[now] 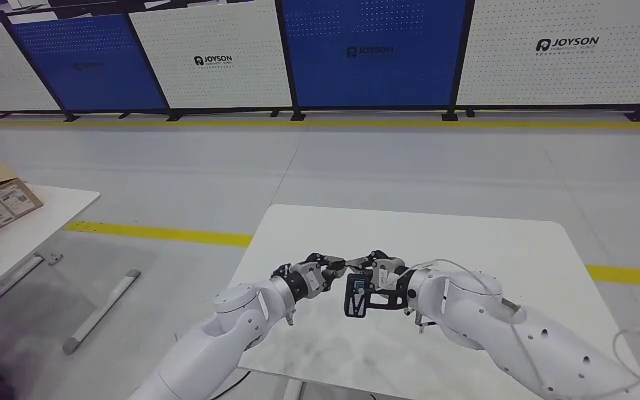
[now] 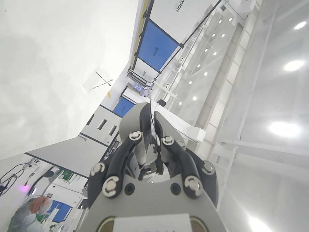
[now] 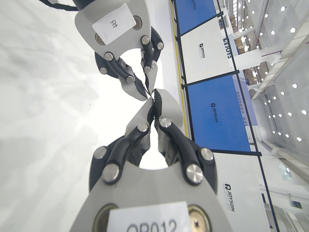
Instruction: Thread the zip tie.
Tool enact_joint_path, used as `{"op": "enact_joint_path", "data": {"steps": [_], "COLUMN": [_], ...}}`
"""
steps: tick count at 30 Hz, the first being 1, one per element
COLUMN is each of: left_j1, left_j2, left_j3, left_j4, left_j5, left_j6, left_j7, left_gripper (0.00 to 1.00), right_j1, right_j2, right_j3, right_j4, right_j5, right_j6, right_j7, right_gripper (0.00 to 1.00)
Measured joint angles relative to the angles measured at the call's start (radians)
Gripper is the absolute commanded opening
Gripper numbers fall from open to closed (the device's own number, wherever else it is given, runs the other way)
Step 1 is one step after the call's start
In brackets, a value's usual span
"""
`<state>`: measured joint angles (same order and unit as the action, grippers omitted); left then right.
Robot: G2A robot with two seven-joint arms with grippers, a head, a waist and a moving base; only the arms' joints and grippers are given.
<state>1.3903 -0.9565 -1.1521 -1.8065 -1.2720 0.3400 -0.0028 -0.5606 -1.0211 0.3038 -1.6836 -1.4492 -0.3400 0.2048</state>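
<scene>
Both grippers meet tip to tip above the white table. The zip tie is a thin black strap; my left gripper is closing on it, and the strap pokes out past the fingertips. In the right wrist view my right gripper is shut, with a short bit of the zip tie running from its tips into the left gripper opposite. From above, the left gripper and right gripper almost touch, and the right gripper's black mount shows just below them.
A second white table with a cardboard box stands at the far left. Blue and white pegboard panels line the back, beyond a yellow floor line.
</scene>
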Motion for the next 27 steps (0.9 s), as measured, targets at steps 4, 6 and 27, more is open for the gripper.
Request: {"op": "enact_joint_path", "data": {"steps": [4,6,27], "left_j1": [0.000,0.001,0.033], "left_j2": [0.000,-0.001,-0.013], "left_j3": [0.000,-0.001,0.044], "left_j4": [0.000,-0.003,-0.002], "left_j5": [0.003,0.006,0.327], "left_j6": [0.000,0.000,-0.116], "left_j7": [0.000,0.000,0.084], "left_gripper": [0.00,0.00,0.00], "right_j1": [-0.004,-0.020,-0.203], "right_j2": [0.000,-0.001,0.032], "right_j3": [0.002,0.014,0.300], "right_j4": [0.000,0.000,0.101], "right_j5": [-0.001,-0.005,0.425], "right_j6": [0.002,0.005,0.040], "right_j7": [-0.001,-0.004,0.182], "right_gripper": [0.12,0.62,1.00]}}
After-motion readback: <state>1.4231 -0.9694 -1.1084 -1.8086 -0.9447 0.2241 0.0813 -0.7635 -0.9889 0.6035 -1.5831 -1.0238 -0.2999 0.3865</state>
